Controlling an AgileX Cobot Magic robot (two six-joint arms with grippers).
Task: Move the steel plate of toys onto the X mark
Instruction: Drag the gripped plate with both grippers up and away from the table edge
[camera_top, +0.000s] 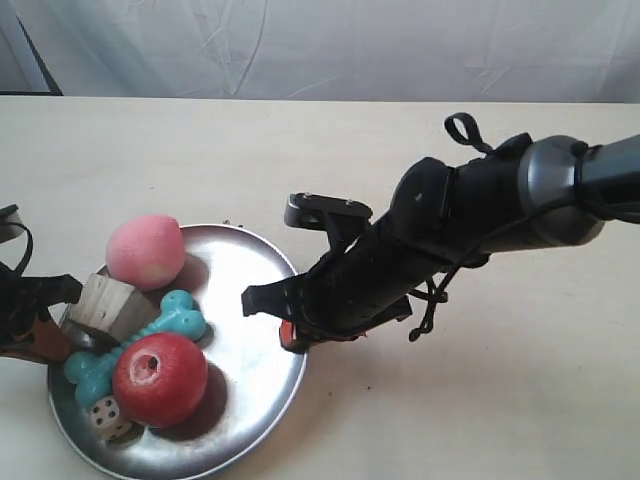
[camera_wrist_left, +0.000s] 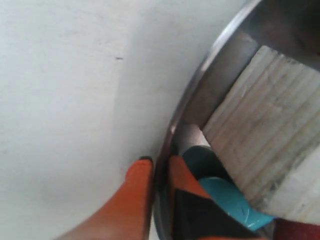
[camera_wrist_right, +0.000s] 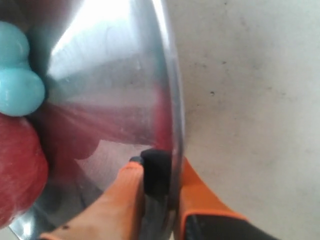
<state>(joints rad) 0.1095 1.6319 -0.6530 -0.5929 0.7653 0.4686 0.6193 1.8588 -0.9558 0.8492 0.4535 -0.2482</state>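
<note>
Plate: round shallow shiny steel plate (camera_top: 250, 345) sits on the pale bench (camera_top: 500, 420), low at the exterior view's left.
Load: red apple (camera_top: 160, 380), pink peach (camera_top: 145, 250), turquoise bone (camera_top: 175, 322), pale wooden cube (camera_top: 108, 303) and white die (camera_top: 104, 414), all loose in the dish.
Handling: stiff, thin, slick metal, probably light. The round toys would likely roll if it tips.
Hold: the raised rim, on opposite sides, kept level.
Left hand (camera_wrist_left: 160, 162): clamped on the rim beside the cube, one finger inside and one outside.
Right hand (camera_wrist_right: 169, 165): pinching the opposite rim the same way.
X mark: not made out.
</note>
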